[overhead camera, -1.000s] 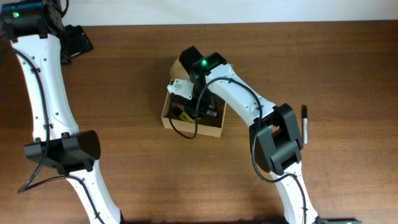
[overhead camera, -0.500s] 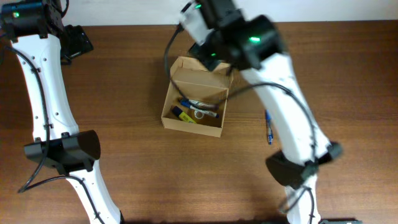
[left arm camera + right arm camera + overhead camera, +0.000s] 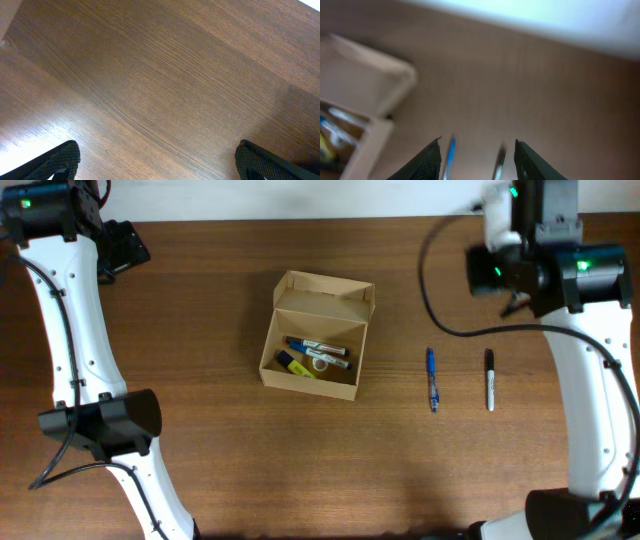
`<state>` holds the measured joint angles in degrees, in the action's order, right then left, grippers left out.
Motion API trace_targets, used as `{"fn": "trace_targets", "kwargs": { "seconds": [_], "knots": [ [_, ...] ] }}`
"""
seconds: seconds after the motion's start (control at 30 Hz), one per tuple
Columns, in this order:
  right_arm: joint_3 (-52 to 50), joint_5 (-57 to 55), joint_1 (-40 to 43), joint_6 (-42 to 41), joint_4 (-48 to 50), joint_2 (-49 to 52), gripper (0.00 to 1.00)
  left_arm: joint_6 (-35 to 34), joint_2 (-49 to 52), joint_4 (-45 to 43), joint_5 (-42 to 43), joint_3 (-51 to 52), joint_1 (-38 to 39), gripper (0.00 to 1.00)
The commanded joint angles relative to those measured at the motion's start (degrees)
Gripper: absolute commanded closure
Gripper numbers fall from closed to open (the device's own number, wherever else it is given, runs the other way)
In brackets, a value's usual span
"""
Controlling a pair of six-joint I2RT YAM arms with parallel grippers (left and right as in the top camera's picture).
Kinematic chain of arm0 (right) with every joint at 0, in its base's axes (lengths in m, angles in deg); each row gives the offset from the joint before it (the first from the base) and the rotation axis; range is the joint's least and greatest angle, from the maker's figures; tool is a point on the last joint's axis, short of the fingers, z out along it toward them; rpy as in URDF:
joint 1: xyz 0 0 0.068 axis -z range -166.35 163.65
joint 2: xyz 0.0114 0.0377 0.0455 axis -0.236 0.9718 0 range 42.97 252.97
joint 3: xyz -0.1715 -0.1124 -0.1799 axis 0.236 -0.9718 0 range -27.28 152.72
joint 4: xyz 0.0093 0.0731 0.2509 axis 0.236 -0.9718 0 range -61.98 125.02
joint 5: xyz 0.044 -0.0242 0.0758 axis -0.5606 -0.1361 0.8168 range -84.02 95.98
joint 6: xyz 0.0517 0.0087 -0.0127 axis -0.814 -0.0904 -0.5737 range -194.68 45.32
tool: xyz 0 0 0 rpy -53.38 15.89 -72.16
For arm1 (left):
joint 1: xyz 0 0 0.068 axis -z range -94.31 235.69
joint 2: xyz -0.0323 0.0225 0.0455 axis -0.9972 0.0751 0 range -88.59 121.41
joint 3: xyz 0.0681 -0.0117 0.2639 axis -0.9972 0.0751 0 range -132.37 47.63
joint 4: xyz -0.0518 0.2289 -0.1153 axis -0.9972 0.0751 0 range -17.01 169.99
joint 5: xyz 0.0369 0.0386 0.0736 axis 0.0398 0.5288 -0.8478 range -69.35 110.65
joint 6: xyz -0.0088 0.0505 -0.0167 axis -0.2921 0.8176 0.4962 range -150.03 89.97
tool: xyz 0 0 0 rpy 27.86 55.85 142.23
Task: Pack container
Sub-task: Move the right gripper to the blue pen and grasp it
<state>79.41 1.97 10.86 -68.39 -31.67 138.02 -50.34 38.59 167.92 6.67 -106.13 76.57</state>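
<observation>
Holding several markers: open container

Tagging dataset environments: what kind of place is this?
Probably a robotics lab bench. A white left arm and right arm reach over a wooden table. The only props look staged: an open cardboard box holding markers, a blue pen and a black marker.

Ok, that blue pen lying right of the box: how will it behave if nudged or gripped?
The blue pen looks slim and round, so it will probably roll on the table if nudged. Likely stiff and light; its narrow barrel may slip in a loose grip.
</observation>
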Motion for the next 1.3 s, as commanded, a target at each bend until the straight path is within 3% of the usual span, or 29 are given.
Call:
{"fn": "trace_targets", "kwargs": {
  "seconds": [0.0,0.2,0.37,1.07,1.13,1.27],
  "knots": [
    [-11.26,6.91,3.39,-5.33,-0.48,1.36,0.53,0.68,-1.09,0.07,-0.22,0.20,-0.15,0.00],
    [-27.98,11.52,3.45,-9.92,7.39,5.55,0.55,0.68,-1.09,0.07,-0.22,0.20,-0.15,0.00],
    [-34.47,8.61,1.18,-13.35,14.36,6.97,0.55,0.70,-1.09,0.07,-0.22,0.20,-0.15,0.00],
    [-39.01,0.90,-4.79,-14.95,21.29,16.31,0.59,0.68,-1.09,0.07,-0.22,0.20,-0.15,0.00],
    [-39.01,0.72,-4.81,-14.95,21.38,16.90,0.68,0.70,-1.09,0.07,-0.22,0.20,-0.15,0.00],
    [-39.01,0.72,-4.70,-14.97,21.57,18.10,0.96,0.68,-1.09,0.07,-0.22,0.20,-0.15,0.00]
  ]
}}
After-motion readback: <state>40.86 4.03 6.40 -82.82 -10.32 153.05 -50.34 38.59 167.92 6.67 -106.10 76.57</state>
